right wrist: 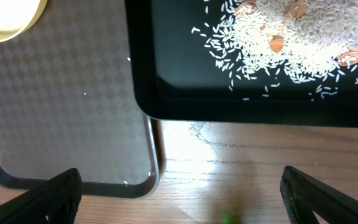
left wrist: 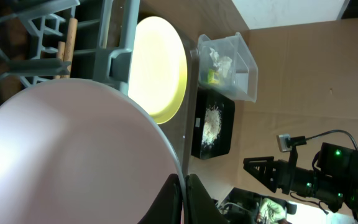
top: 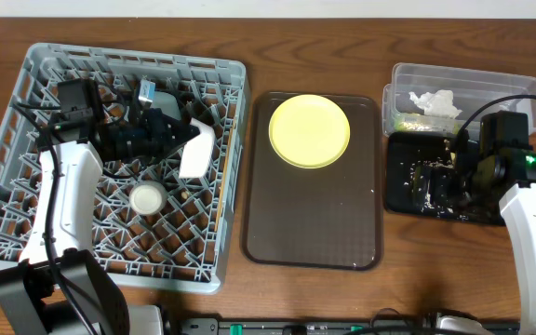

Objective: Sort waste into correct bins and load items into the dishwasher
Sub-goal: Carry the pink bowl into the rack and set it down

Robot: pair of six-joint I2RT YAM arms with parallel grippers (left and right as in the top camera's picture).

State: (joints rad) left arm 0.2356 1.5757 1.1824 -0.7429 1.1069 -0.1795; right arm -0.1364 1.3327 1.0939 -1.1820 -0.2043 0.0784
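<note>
Plate (top: 309, 130) lies on the brown tray (top: 314, 219), between rack (top: 26, 219) and black tray (top: 400, 200) holding crumbs (right wrist: 278, 37). We clench our left fingers (top: 170, 132) on the white bowl (top: 196, 151) over the rack; our right fingers (right wrist: 48, 196) hang released near the black tray's rim.

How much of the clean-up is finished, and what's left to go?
Waste looks sorted: the crumpled white tissue and green-and-yellow snack wrapper lie in the clear plastic tub, pale crumbs in the shallow black tray. The light-blue bowl sits in the grey plastic dish rack. In hand: the left gripper grips the white bowl at that rack. Left: the round pale-yellow plate on the brown serving tray.
</note>
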